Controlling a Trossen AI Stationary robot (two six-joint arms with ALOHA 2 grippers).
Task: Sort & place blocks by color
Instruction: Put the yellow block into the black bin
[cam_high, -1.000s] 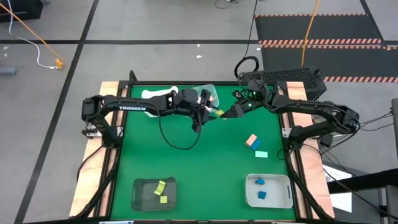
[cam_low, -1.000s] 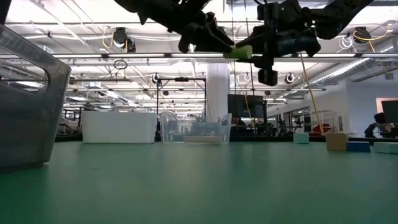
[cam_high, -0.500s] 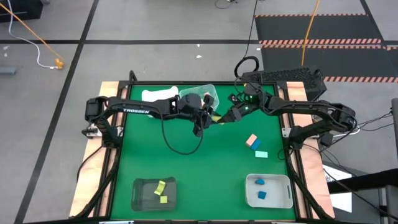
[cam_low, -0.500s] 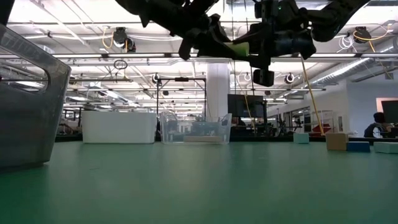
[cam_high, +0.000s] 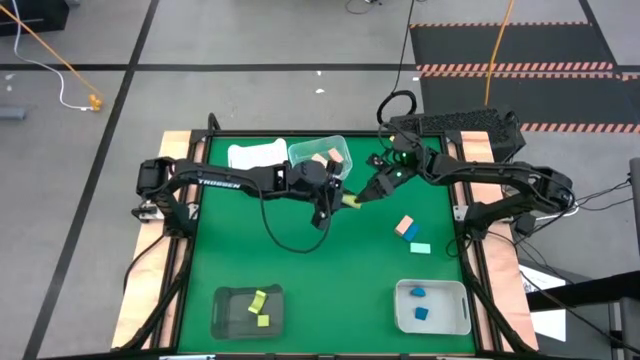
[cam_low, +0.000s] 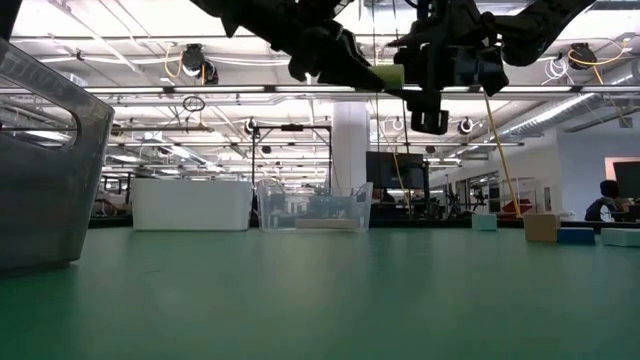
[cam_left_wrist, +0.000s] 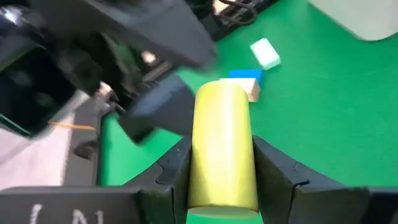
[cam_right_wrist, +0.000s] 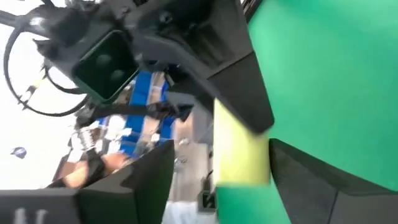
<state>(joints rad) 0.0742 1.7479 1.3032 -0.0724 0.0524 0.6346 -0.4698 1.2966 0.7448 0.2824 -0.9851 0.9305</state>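
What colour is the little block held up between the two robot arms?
Yellow-green. The block shows best in the left wrist view, clamped in the left gripper.

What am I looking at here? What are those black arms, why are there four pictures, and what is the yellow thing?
These are two robot arms at a green table, each ending in a two-finger hand. One picture looks straight down from above. One looks level across the tabletop. The other two come from small cameras on each arm's wrist.

The left hand grips a yellow block in the air above the table. The right hand is right beside it, with its fingers apart on either side of the block and not pinching it.

On the table are a dark bin with two yellow blocks, a white bin with two blue blocks, a clear bin at the far side, and a few loose blocks.
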